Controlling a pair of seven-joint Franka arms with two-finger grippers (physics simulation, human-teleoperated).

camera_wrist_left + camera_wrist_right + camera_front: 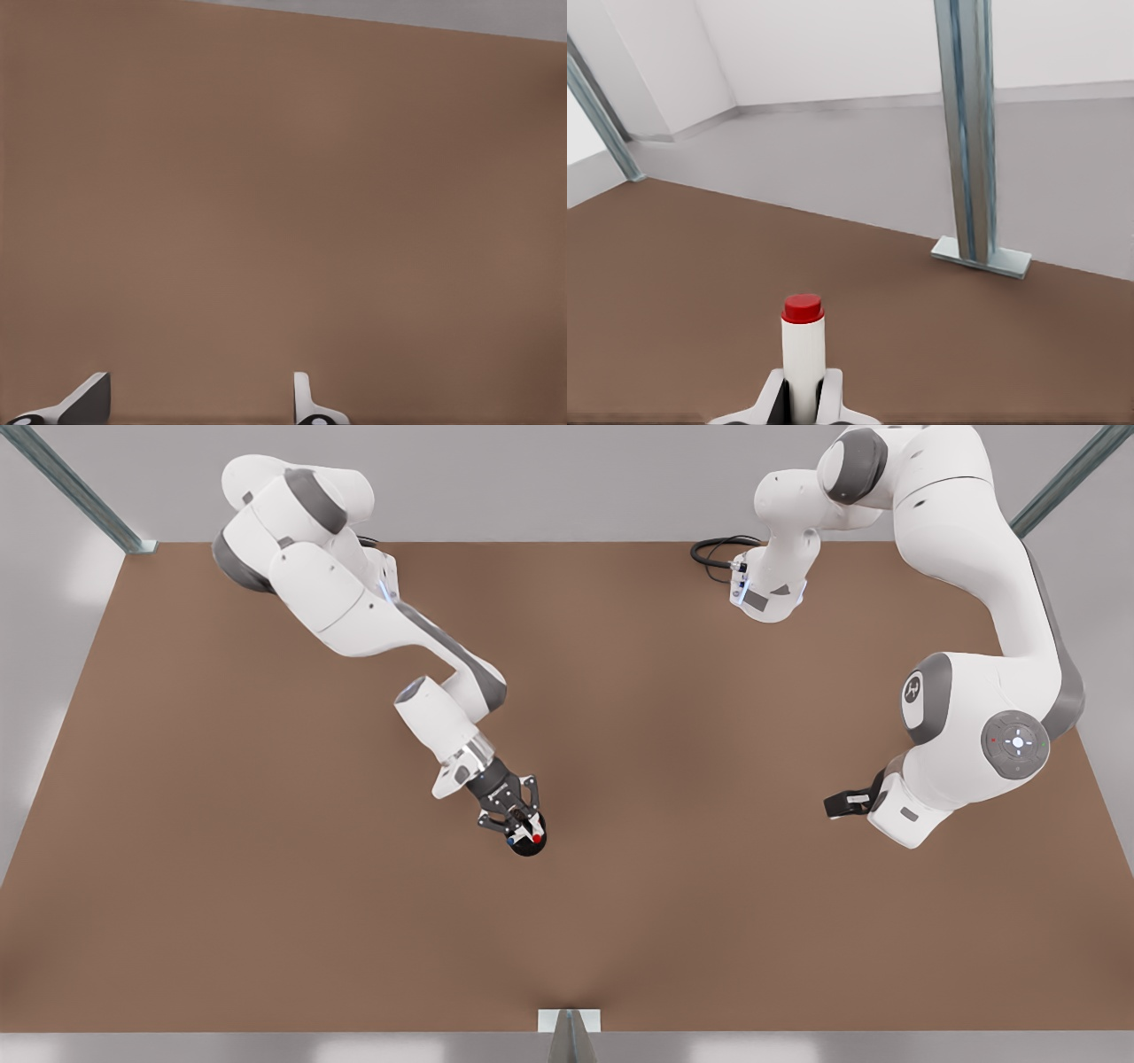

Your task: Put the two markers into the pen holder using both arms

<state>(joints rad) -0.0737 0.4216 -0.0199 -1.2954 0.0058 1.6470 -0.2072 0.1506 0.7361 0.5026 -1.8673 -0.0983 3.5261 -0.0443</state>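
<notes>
Pen holder (527, 843) at table (266, 868) centre, blue marker (512, 839) inside. Right gripper (516, 815) directly above it, clamped on red marker (803, 350). Left gripper (199, 403) parted, empty, waiting at the front view's right.

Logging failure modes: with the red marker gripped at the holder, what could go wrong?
1. The right gripper is shut on the red marker over the pen holder; releasing it off-centre might tip the holder.
2. The blue marker stands close beside; withdrawing fingers could snag it.
The left gripper waits open at the front view's right.
</notes>
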